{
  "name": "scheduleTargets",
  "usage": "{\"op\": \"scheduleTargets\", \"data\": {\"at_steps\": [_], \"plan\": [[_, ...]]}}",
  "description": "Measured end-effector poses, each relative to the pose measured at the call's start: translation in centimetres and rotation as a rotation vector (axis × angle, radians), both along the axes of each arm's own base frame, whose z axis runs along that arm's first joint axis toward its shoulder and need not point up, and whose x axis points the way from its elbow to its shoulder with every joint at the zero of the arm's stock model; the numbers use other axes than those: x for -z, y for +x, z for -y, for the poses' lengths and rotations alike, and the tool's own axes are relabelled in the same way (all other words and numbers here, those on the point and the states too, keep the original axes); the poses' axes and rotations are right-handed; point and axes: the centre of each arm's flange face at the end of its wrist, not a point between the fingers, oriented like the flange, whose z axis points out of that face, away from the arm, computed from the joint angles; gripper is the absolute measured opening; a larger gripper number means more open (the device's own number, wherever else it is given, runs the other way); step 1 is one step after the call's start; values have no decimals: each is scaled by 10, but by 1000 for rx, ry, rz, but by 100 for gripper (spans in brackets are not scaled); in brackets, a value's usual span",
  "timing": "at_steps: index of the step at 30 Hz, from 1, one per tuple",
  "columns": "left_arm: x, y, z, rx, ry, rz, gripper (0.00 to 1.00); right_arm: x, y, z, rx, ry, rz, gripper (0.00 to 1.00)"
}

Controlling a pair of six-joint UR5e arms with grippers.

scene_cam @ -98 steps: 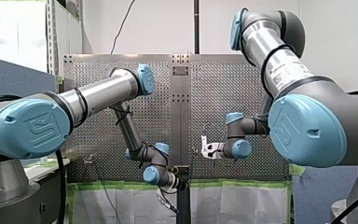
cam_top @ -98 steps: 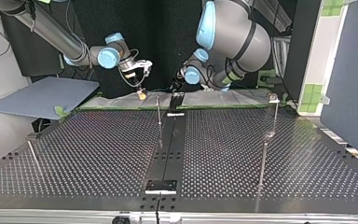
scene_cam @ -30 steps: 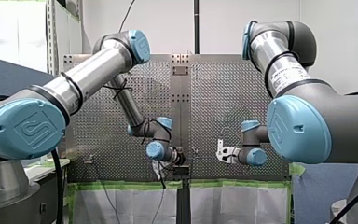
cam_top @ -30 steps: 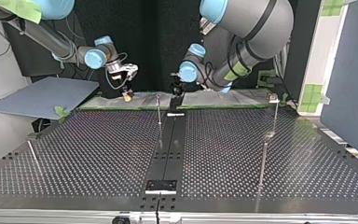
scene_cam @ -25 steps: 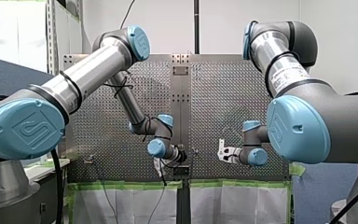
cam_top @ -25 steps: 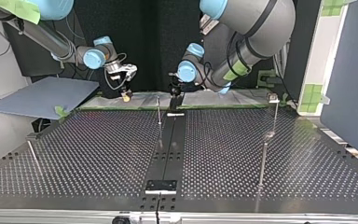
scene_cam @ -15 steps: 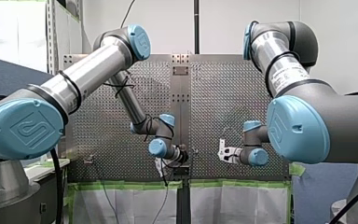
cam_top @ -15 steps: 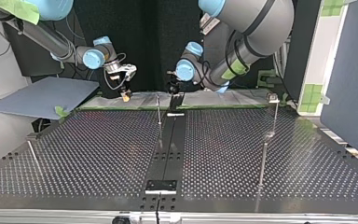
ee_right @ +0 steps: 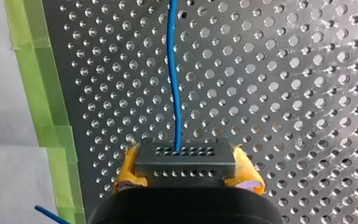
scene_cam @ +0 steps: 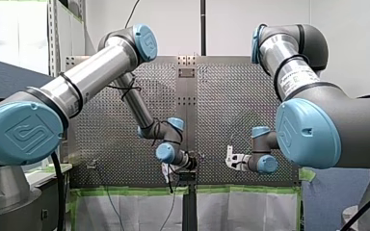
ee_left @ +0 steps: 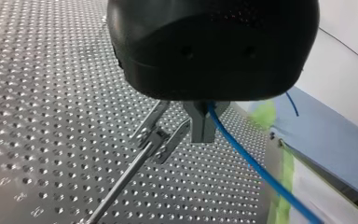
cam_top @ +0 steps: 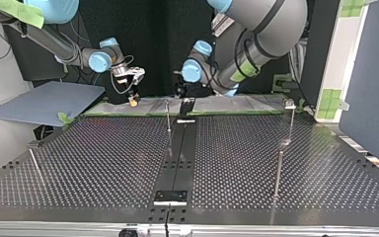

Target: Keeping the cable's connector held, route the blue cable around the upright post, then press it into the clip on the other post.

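Nearest in the top view, a left post and a right post stand well apart on the perforated table, with a middle post farther back. At the far edge, left of it, my right gripper has its yellow pads clamped on the grey connector, the blue cable running straight out over the holes beside green tape. Right of that post, my left gripper has its metal fingers drawn together on the cable, the post's clip just beside them.
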Motion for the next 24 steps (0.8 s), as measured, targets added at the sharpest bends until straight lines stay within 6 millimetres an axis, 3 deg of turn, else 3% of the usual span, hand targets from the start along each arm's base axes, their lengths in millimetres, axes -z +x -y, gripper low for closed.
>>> {"op": "scheduleTargets", "data": {"at_steps": [6, 24], "plan": [[0, -3, 4, -5, -10, -1, 0, 0, 0, 0, -2, -1, 1, 0], [-10, 21, 9, -20, -256, 42, 0, 0, 0, 1, -5, -8, 3, 0]]}}
